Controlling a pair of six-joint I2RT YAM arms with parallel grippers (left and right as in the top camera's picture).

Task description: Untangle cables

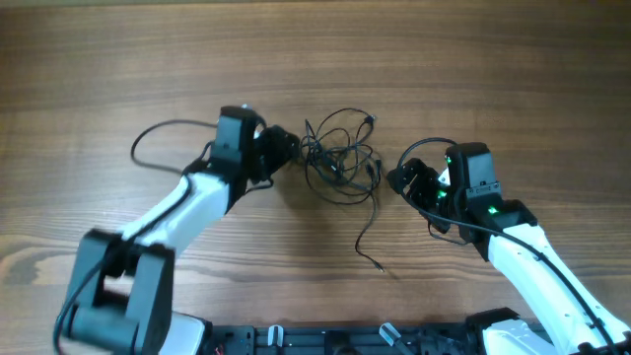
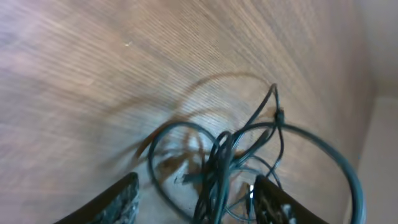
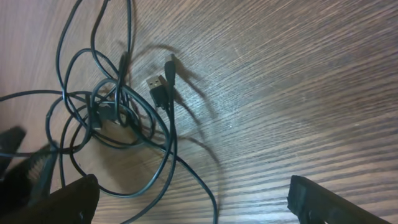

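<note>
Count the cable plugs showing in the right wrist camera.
2. A metal-tipped USB plug lies just right of the tangle. A smaller dark plug sits just above and right of it. Others may be hidden inside the tangle or out of frame.

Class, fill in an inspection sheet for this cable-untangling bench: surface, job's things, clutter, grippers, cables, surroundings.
Surface: wooden table, bare grain.
Job's things: cables, thin, black, one tangle at centre; USB plug exposed.
Clutter: nothing seen.
Grippers: left gripper jaws apart, strands between them; right gripper jaws wide, beside the tangle, holding nothing.
Cables: arm wire loops beside the left arm.
Surroundings: dark rail along the near edge.
</note>
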